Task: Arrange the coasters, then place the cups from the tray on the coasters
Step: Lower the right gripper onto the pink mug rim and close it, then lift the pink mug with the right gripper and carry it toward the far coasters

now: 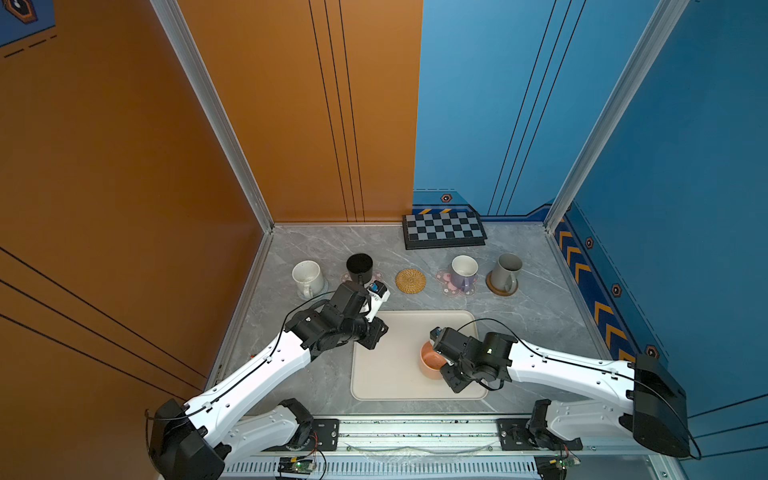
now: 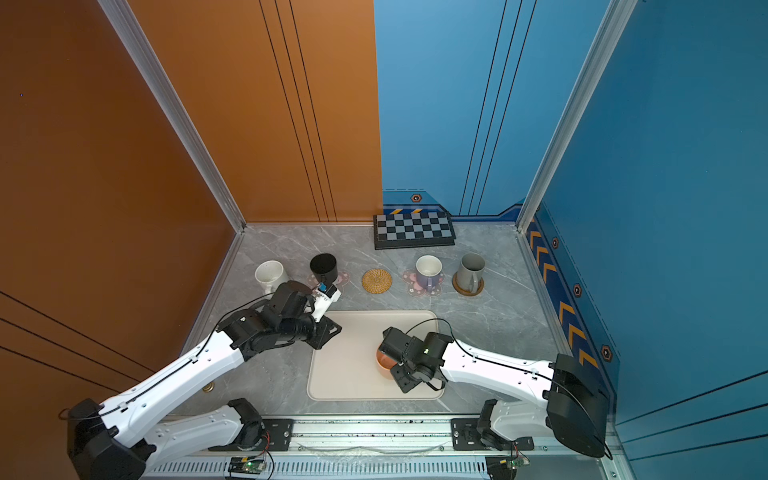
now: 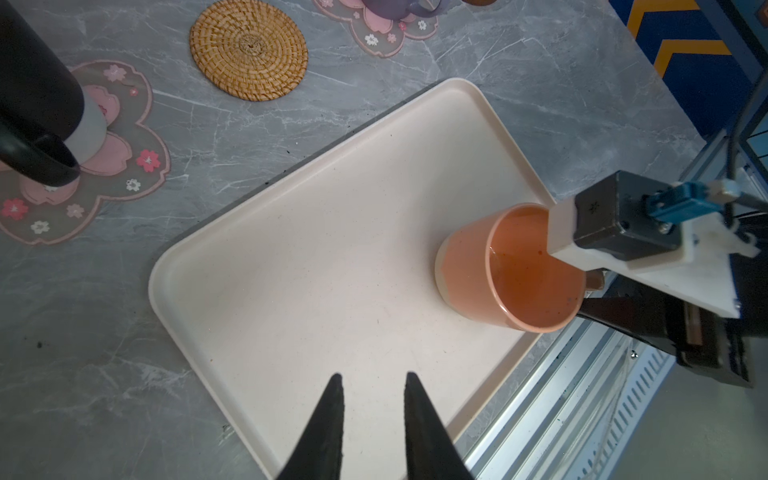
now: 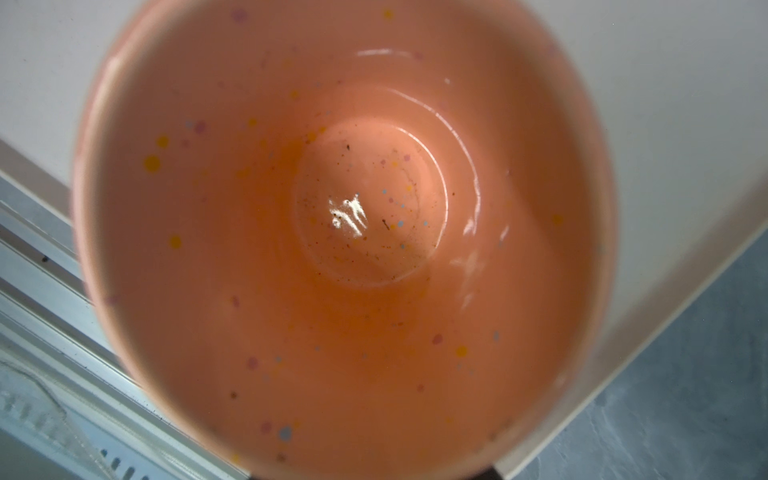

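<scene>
left claw (image 3: 374, 376) narrow and empty; right claw (image 3: 584, 297) at peach cup (image 3: 465, 266), grip unclear

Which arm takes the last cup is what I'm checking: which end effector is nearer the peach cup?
Right. The right end effector is at the peach cup, by its rim, on the tray; the left end effector hovers over the tray's far left corner, apart from the cup.
</scene>
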Robot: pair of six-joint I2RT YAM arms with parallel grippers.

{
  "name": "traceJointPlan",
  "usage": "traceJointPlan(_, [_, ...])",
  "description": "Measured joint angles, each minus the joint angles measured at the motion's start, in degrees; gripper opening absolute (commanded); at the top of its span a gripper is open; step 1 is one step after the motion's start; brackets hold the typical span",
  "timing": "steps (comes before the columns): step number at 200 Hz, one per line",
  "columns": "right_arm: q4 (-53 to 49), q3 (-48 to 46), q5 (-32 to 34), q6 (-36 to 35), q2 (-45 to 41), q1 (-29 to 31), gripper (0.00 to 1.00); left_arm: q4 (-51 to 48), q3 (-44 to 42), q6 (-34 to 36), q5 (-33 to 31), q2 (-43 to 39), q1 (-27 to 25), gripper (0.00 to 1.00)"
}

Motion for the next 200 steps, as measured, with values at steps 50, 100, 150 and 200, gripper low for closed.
traceJointPlan(50, [0.42, -0.24, -0.39, 0.2, 0.02, 0.07, 0.17, 0.85, -0.76, -0.44, 0.33, 0.74, 0.0, 0.28])
traceJointPlan(100, [0.39, -0.2, -0.15, 0.28, 0.31, 0.07, 0.02, 1.44, -1.42, -0.66, 0.35, 0.98, 0.0, 0.27])
traceJointPlan(150, [0.37, 0.46, 1.38, 0.46, 0.87, 0.09, 0.0, 1.53, -2.14, -2.71, -1.62, 0.98, 0.31, 0.27])
traceJointPlan(200, [0.22, 2.43, 3.08, 0.48, 2.25, -0.37, 0.0, 1.51, -3.3, -6.99, -7.58, -0.11, 1.42, 0.27])
